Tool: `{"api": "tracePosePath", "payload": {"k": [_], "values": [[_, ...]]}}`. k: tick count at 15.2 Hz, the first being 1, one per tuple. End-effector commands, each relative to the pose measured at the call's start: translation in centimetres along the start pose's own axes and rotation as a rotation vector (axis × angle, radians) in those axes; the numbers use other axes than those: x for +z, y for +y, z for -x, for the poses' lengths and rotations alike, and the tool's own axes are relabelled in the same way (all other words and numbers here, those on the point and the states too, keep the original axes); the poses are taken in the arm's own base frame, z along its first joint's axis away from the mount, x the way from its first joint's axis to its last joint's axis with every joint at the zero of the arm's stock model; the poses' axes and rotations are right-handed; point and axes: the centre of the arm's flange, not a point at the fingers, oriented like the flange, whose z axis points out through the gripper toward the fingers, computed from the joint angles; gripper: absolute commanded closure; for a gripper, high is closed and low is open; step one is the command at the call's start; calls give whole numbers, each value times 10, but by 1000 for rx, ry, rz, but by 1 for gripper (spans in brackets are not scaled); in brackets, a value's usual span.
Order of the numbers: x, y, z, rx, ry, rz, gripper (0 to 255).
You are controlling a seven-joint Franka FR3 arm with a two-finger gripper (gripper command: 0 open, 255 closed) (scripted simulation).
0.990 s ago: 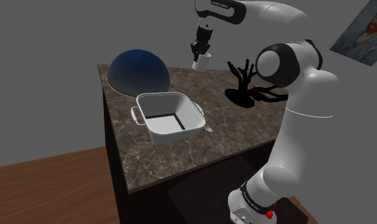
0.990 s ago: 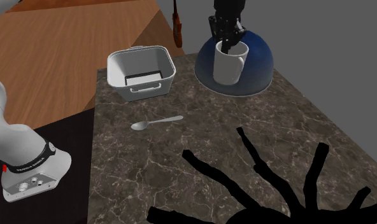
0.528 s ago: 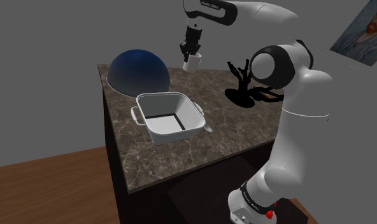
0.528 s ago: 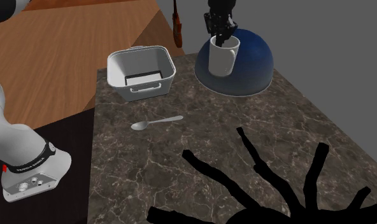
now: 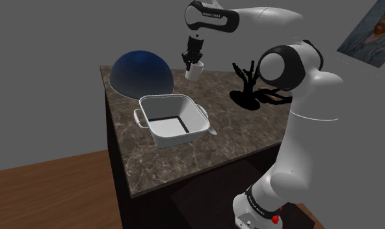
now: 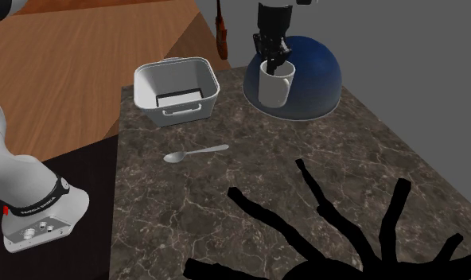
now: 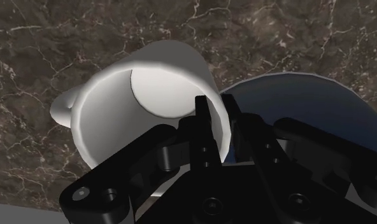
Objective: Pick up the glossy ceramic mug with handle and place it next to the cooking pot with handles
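Tool (image 6: 273, 62) clamped on mug (image 6: 275, 87) rim, I'm holding it above the surface (image 6: 266, 179); pot (image 6: 157, 113) lies apart, toward second exterior view's left.

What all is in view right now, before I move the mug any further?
mug: one, white, held in the air near the dome
pot: one, white, square, two handles, on the counter
dome: one, dark blue, on the counter behind the pot
spoon: one, grey, on the counter beside the pot
branched stand: one, black, on the counter
counter: one, dark marbled
picture: one, on the wall
arm: one, white
gripper: one, black, shut on the mug's rim
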Motion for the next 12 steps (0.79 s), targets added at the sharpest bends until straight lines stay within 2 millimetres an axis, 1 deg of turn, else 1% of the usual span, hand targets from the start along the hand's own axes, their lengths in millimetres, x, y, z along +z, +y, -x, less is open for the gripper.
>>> {"api": "tracePosePath", "payload": {"k": [1, 12], "values": [[10, -1, -1, 0, 1, 0, 255], [68, -4, -2, 0, 1, 0, 255]]}}
